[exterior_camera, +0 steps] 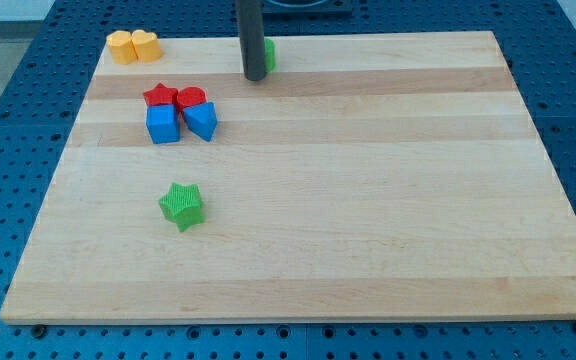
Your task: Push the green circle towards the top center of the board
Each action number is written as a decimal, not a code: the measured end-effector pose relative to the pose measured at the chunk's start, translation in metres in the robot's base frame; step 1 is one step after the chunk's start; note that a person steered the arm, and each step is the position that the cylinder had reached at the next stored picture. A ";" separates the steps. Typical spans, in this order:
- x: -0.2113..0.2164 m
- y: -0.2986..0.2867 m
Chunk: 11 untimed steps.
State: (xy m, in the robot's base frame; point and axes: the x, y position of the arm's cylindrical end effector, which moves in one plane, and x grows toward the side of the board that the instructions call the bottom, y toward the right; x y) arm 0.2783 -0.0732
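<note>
The green circle [269, 55] lies near the view's top edge of the wooden board [368, 200], a little left of centre. It is mostly hidden behind my dark rod; only its right side shows. My tip [255, 77] rests on the board just left of and slightly below the circle, touching or nearly touching it.
A green star [182, 205] lies at the lower left. A red star [160, 96], a red circle [191, 98], a blue cube [163, 124] and a blue triangular block [201, 120] cluster at the upper left. A yellow hexagon [121, 46] and a yellow heart [145, 45] sit in the top left corner.
</note>
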 end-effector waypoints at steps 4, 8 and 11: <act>-0.037 -0.017; -0.003 0.025; 0.007 0.043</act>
